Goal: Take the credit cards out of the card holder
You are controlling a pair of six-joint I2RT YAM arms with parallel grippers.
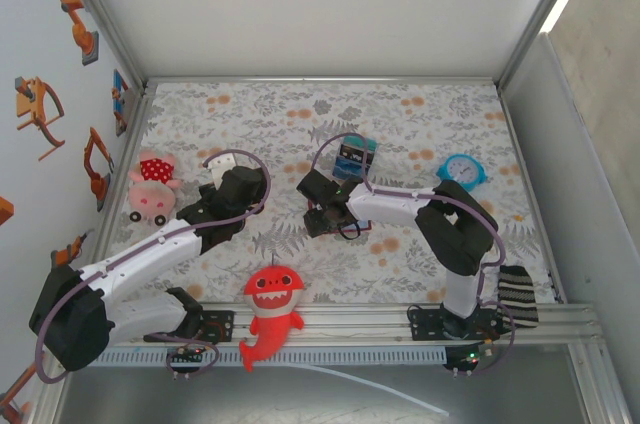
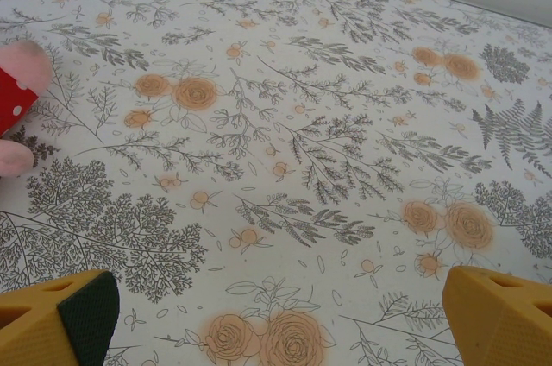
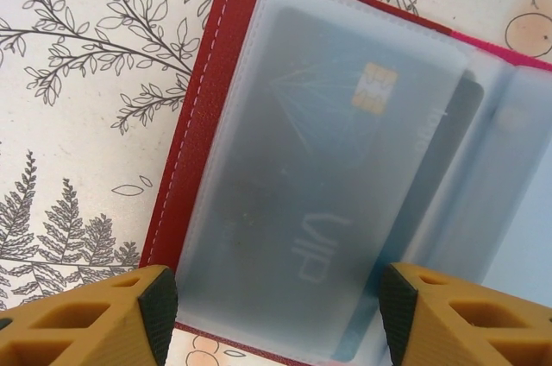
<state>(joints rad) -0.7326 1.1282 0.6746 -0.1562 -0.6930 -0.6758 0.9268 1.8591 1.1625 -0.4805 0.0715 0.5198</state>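
Shark (image 1: pixel 270 312): red plush at the near edge, between the two arm bases, lying partly on the rail.
Sock (image 1: pixel 518 294): striped black and white, just right of the right arm's base.
Cloth (image 2: pixel 285 124): floral print in grey and orange, covering the table.
Left gripper (image 2: pixel 276 297): released, yellow fingers (image 2: pixel 496 314) spread wide over bare cloth, nothing between them.
Pig (image 1: pixel 152 187): pink plush with a red dotted patch, on the left side of the cloth, left of the left gripper.
Right gripper (image 3: pixel 278 301): released, jaws apart and low over the holder's near edge; one finger (image 3: pixel 129 314) by the red cover's corner, the other over the sleeves. Whether the pads touch cannot be told.
Holder (image 3: pixel 203 116): dark red, lying open and flat on the cloth near the table's middle, directly under the right gripper, white stitching along its edge.
Sleeve (image 3: pixel 250 55): cloudy clear plastic, uppermost of several leaves inside the holder.
Card (image 3: pixel 310 167): blue-grey, inside the top sleeve, gold chip and the letters VIP showing through. A darker card edge shows behind it.
Loose cards: teal, blue and black, overlapping, just beyond the right gripper.
Clock (image 1: pixel 462 169): small, blue, round, to the far right of the loose cards.
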